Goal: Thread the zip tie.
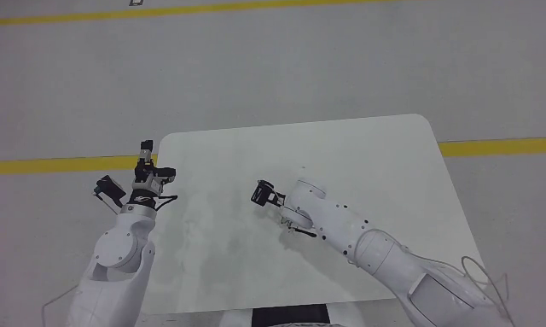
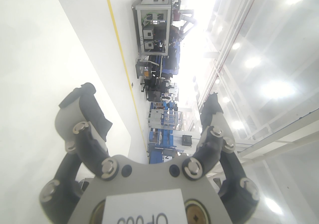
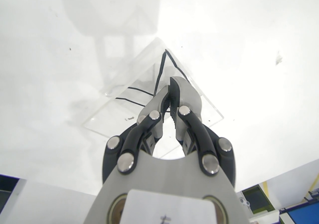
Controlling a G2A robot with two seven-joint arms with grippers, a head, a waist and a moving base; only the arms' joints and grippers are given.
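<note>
Thin black zip ties [image 3: 159, 70] lie in a shallow clear plastic tray [image 3: 117, 108] on the white table [image 3: 236, 23]. My right gripper [image 3: 170, 88] reaches down into this tray, shut, with one zip tie strand running up to its pinched fingertips. In the top view the right gripper [image 1: 264, 193] is near the middle of the table [image 1: 358, 156]. My left gripper [image 1: 126, 166] hangs off the table's left edge, raised and turned outward toward the room. The left gripper [image 2: 148, 95] is open wide with nothing between its fingers [image 2: 84, 108].
Yellow floor lines [image 1: 256, 4] run past the table. Benches and equipment racks [image 2: 154, 25] stand far off in the room behind. A small dark speck [image 3: 129, 118] lies on the tray bottom.
</note>
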